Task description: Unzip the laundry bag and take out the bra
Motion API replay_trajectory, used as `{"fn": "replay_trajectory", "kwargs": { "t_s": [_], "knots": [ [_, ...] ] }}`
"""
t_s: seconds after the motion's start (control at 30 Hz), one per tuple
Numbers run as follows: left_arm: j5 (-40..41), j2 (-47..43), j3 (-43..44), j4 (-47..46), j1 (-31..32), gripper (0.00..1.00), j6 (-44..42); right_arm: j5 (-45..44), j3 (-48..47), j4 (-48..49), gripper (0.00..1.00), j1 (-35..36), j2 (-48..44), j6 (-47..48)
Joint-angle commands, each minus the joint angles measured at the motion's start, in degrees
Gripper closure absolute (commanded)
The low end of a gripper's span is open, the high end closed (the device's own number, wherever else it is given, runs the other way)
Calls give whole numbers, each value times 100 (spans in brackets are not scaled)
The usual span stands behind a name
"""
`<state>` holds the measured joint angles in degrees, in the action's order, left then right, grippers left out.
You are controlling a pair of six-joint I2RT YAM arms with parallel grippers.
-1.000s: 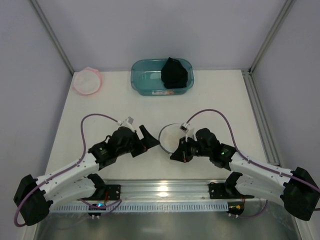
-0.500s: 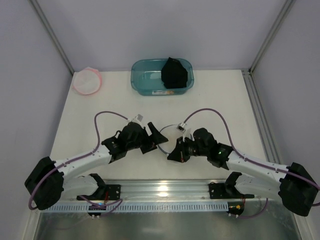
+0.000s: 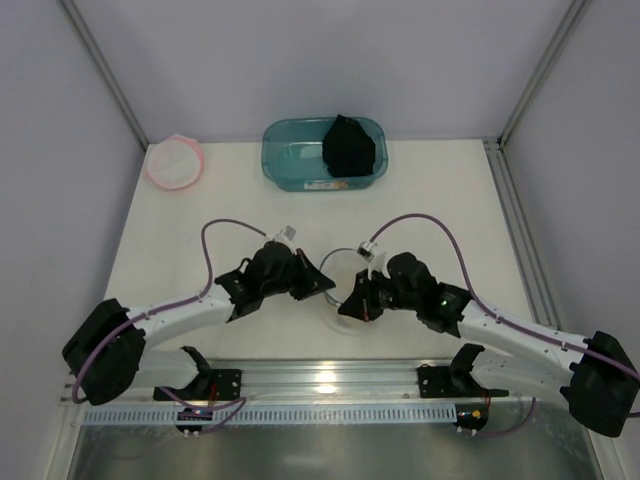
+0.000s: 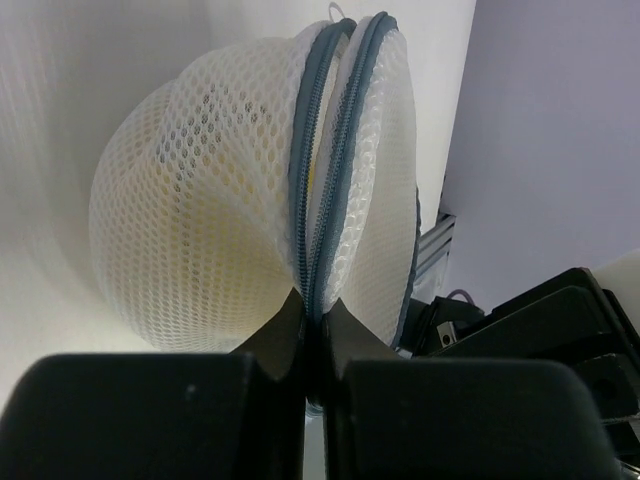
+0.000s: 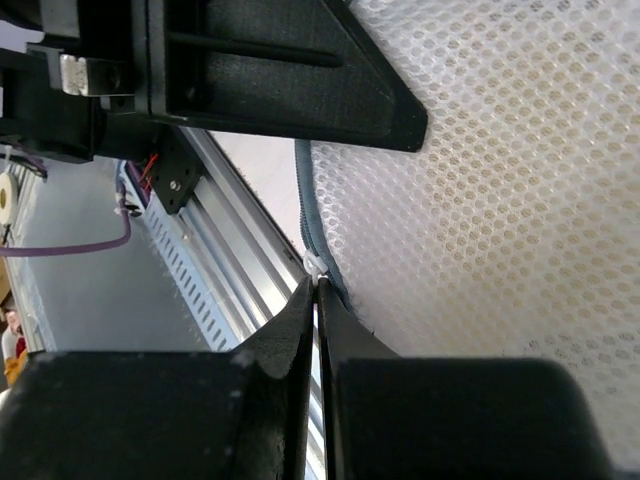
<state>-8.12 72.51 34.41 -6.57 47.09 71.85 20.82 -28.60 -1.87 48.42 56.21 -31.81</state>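
Over the last second the left gripper [image 3: 321, 285] has swung in and reached the laundry bag [image 3: 340, 272], which stands on edge well to the near side of the blue tub [image 3: 290, 160], toward the arm bases. Its wrist view shows what the overhead view cannot: the tips are pressed together on the grey zip band [image 4: 330, 150] at the bag's lower edge. The right gripper [image 3: 348, 304] has barely shifted, and its own camera shows its tips closed on the small white zip pull [image 5: 316, 267]. With the bag braced and the pull held, unzipping looks ready to continue. The zip appears already partly open.
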Motion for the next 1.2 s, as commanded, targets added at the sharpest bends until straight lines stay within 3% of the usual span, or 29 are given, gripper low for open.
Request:
{"fn": "replay_trajectory", "kwargs": {
  "t_s": [0.0, 0.17, 0.37, 0.6, 0.87, 1.17],
  "knots": [
    [231, -105, 355, 137, 11, 100, -241, -683, -540, -1015, 96, 36, -171, 272],
    [495, -360, 531, 918, -42, 100, -716, -2044, -1006, -2701, 96, 53, -180, 316],
    [355, -431, 610, 1131, -156, 100, -997, -2784, -1121, -3284, 96, 53, -216, 237],
    [48, -317, 891, 1491, -209, 100, -1480, -3241, -1192, -3443, 96, 53, 268, 290],
    [-304, -159, 1146, 1887, -279, 100, -1991, -4926, -1604, -3733, 96, 44, 813, 140],
    [-805, 158, 1357, 1905, -297, 100, -2316, -5694, -1938, -2820, 96, -219, 1708, 518]
  ]
}}
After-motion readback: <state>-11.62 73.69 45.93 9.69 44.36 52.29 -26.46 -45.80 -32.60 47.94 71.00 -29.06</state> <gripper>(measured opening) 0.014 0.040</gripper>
